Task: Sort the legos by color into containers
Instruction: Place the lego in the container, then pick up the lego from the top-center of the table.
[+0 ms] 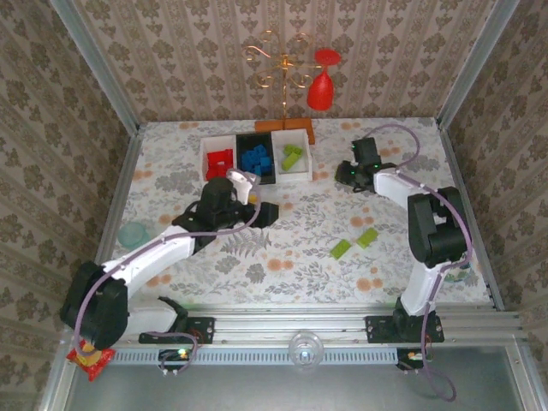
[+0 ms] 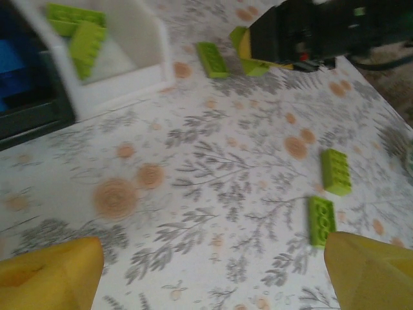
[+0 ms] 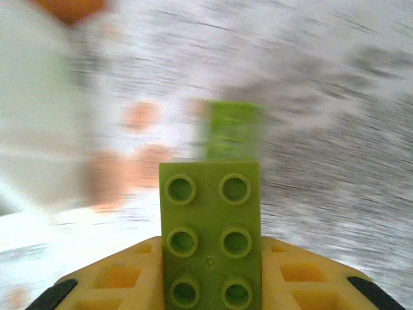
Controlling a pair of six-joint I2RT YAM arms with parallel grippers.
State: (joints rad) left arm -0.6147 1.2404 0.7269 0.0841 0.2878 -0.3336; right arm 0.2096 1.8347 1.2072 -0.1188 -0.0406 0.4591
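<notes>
The three joined bins point(image 1: 255, 137) stand at the back: red legos point(image 1: 220, 163) in the left white one, blue legos point(image 1: 257, 159) in the black one, lime legos point(image 1: 293, 157) in the right white one point(image 2: 145, 55). My right gripper point(image 1: 347, 174) is to the right of the bins, shut on a lime brick point(image 3: 211, 232). Another lime brick point(image 2: 211, 59) lies on the table just ahead of it. Two lime bricks point(image 1: 341, 248) point(image 1: 367, 237) lie at mid-right. My left gripper point(image 1: 261, 211) hangs open and empty in front of the bins, and both of those bricks point(image 2: 321, 219) lie well away from it point(image 2: 371, 271).
A gold wire stand on an orange-brown base point(image 1: 287, 128) and a red wine glass point(image 1: 320, 90) are behind the bins. A teal bowl point(image 1: 133, 233) sits at the left edge. A red snack packet point(image 1: 90, 358) lies by the left arm's base.
</notes>
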